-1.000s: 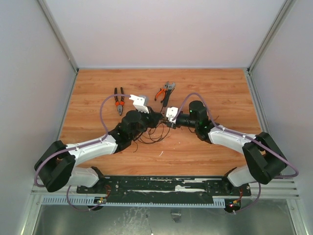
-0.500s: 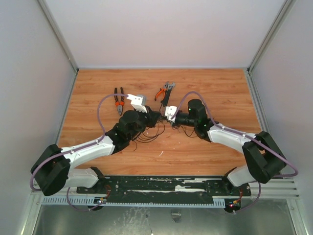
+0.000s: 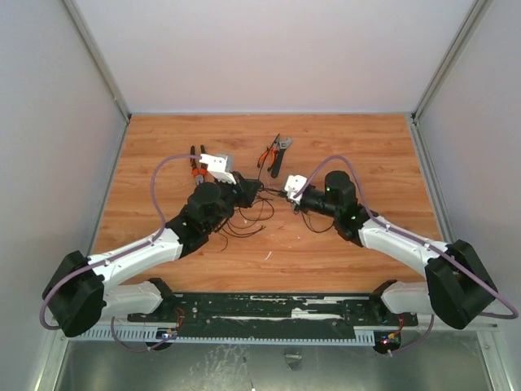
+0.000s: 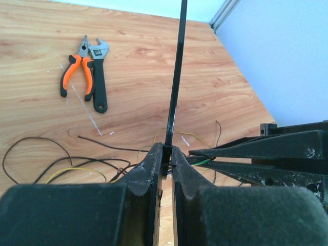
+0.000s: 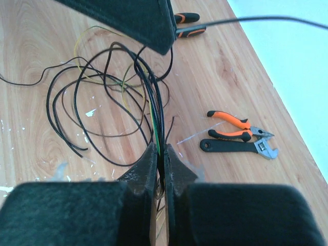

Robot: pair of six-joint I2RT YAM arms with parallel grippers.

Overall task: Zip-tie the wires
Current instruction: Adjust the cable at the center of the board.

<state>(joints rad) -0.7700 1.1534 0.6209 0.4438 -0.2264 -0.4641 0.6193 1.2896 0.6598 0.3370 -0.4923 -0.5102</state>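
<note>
My left gripper [image 3: 251, 191] is shut on the zip tie [image 4: 177, 77], a thin black strip that stands straight up from its fingertips [image 4: 167, 148]. My right gripper [image 3: 285, 195] is shut on a gathered bundle of the wires [image 5: 151, 97], thin black, brown and yellow-green strands, at its tips [image 5: 160, 151]. The bundle runs from the right gripper toward the left gripper, whose finger [image 5: 134, 20] is just beyond it. The loose loops of the wires [image 3: 244, 221] lie on the wooden table below both grippers. The zip tie also shows as a thin black line in the right wrist view [image 5: 266, 19].
Orange-handled pliers [image 3: 265, 155] and a black wrench [image 3: 278, 156] lie on the table just beyond the grippers. A second pair of orange-and-black pliers [image 3: 195, 163] lies at the far left, partly under the left wrist. White walls enclose the table.
The right arm has drawn back to the right with the wires. The left wrist has shifted a little to the far left. The two grippers are slightly further apart.
</note>
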